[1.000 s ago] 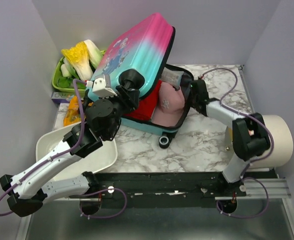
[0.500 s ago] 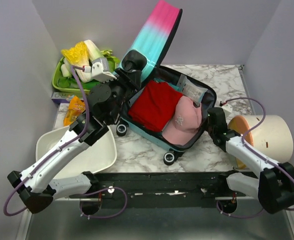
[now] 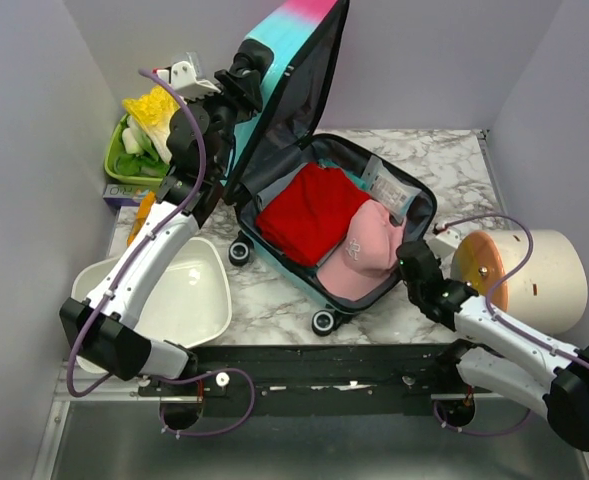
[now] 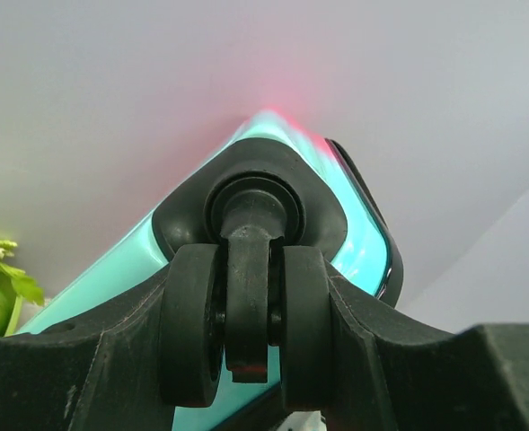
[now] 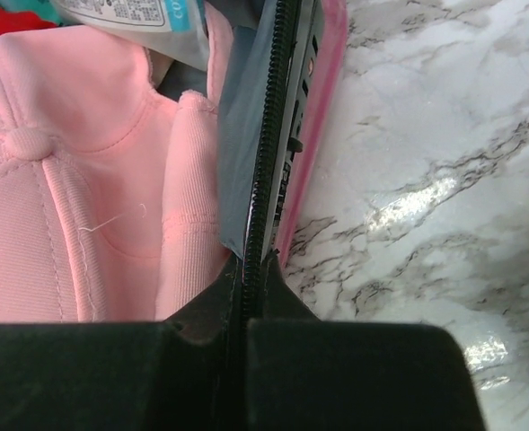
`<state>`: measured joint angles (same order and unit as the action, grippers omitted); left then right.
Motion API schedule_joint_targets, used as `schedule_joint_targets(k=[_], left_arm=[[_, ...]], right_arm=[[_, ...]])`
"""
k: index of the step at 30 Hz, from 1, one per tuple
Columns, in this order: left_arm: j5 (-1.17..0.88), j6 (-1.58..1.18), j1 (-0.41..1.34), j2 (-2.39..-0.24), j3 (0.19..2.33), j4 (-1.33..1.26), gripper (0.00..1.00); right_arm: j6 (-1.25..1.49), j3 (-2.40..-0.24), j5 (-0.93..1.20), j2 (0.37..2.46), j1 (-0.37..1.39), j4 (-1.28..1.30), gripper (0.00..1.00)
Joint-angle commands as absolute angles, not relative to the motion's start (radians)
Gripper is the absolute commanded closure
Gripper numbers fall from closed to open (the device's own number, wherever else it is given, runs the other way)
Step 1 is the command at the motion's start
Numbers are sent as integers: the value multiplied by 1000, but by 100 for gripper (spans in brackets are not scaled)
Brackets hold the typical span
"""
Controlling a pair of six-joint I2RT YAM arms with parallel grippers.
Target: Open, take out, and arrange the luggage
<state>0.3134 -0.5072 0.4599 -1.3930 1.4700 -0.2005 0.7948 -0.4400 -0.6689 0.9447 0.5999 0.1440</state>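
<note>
The luggage lies open on the marble table. Its pink-to-teal lid (image 3: 292, 70) stands nearly upright, and its base rim (image 3: 319, 303) rests flat. Inside are a red garment (image 3: 309, 213), a pink cap (image 3: 369, 250) and a clear packet (image 3: 387, 186). My left gripper (image 3: 242, 78) is shut on a black twin wheel (image 4: 246, 310) at the lid's corner and holds the lid up. My right gripper (image 3: 412, 264) is shut on the base's zipper rim (image 5: 268, 162), with the pink cap (image 5: 75, 197) just to its left.
A white basin (image 3: 199, 320) sits at the front left under the left arm. A cream cylindrical container (image 3: 549, 280) with an orange end lies at the right. A green tray of vegetables (image 3: 139, 140) and an orange packet (image 3: 144, 215) are at the back left.
The lid has swung from leaning over the base to nearly upright as my left gripper rose and moved back. My right arm moved along the base rim to its near right side.
</note>
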Motion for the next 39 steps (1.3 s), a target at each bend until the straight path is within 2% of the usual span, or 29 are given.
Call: schedule_joint_targets(k=[1,3,6,7,9,12,13,15,16,17,18,20,22,26,30,33,36,39], left_arm=[[206,-442,428,-1476,1425,-37,100],[203,-452,402,-1467,1405,-46,100],[155,-485,356,-1421,1313,-104,100],[144,-486,345,-1407,1280,-132,100],[126,-492,334,-1364,1200,-189,100],[91,-515,299,-1333,1157,-221,100],[74,-523,287,-1328,1152,-225,100],[26,-535,256,-1319,1143,-241,100],[22,-540,250,-1316,1138,-247,100],[21,-538,249,-1315,1135,-255,100],[12,-535,245,-1312,1135,-255,100],[2,-532,244,-1312,1138,-256,100],[-5,-540,239,-1309,1131,-264,100],[-54,-543,236,-1305,1112,-291,100],[-58,-534,236,-1313,1111,-299,100],[-58,-517,236,-1316,1115,-293,100],[-55,-509,236,-1316,1112,-293,100],[-49,-506,236,-1318,1114,-298,100]], right_arm=[[817,-406,-529,930,759,118,87],[822,-399,-525,933,787,141,81],[847,-405,-549,908,788,233,56],[815,-420,-616,893,788,283,40],[773,-461,-688,846,787,342,25],[600,-557,-758,789,787,373,6],[401,-574,-740,782,788,291,0],[136,-604,-671,782,782,146,0],[-85,-617,-575,810,764,23,0],[-150,-633,-522,830,732,-24,0],[-172,-716,-452,856,686,-31,0],[-140,-819,-141,951,464,17,0],[-175,-931,36,1035,358,26,0],[-328,-1138,21,1338,302,109,0],[-429,-1334,175,1564,213,233,1],[-456,-1455,189,1697,180,296,1],[-459,-1598,319,1799,134,408,6],[-445,-1663,347,1900,130,486,8]])
